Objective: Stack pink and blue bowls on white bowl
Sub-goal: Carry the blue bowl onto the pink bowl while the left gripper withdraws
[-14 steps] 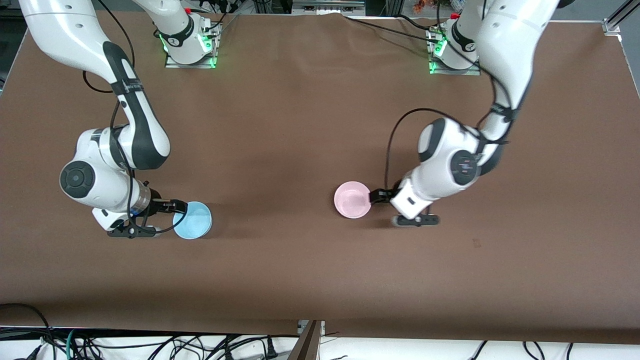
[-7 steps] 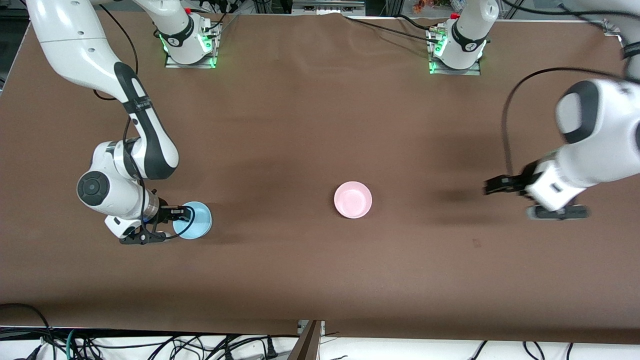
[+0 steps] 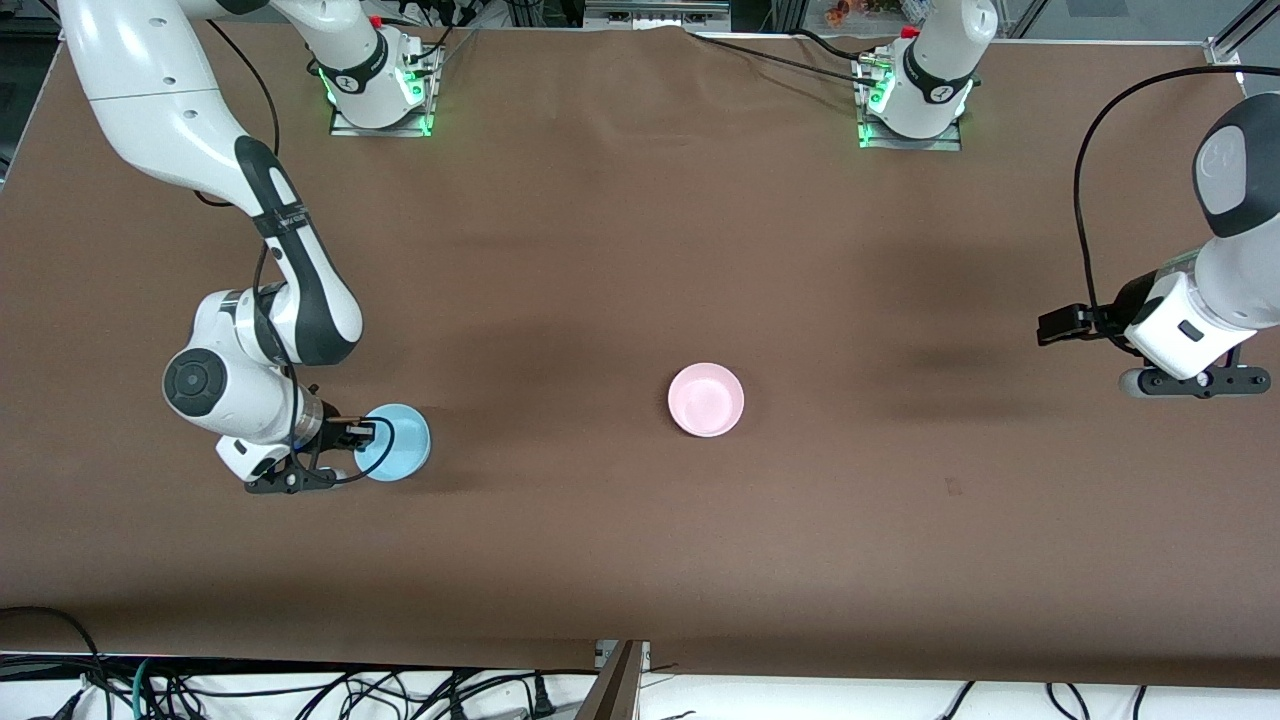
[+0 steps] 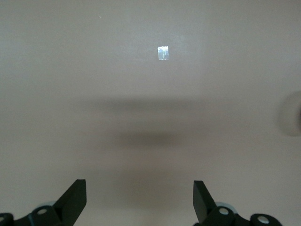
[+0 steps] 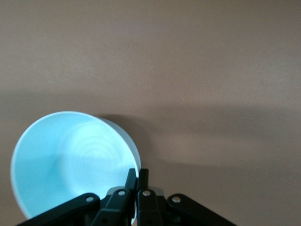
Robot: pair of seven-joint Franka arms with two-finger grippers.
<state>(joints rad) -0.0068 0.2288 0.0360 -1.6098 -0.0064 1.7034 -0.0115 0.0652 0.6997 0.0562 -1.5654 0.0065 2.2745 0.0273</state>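
The blue bowl (image 3: 395, 456) is pinched at its rim by the right gripper (image 3: 362, 436); the left gripper (image 3: 1050, 326) is spread wide over bare tabletop (image 3: 640, 560), well apart from the pink bowl (image 3: 706, 400).

A brown-covered worktop (image 3: 620, 250) fills nearly the whole front view. The pink bowl (image 3: 706, 400) sits upright directly on it, just right of the frame's centre and a little below it. The blue bowl (image 3: 397, 456) is at the lower left of the frame, pinched at its rim by the right claw (image 3: 362, 434); whether its base rests on the surface cannot be told. A small pale tape square (image 4: 162, 53) lies flat on the cover.
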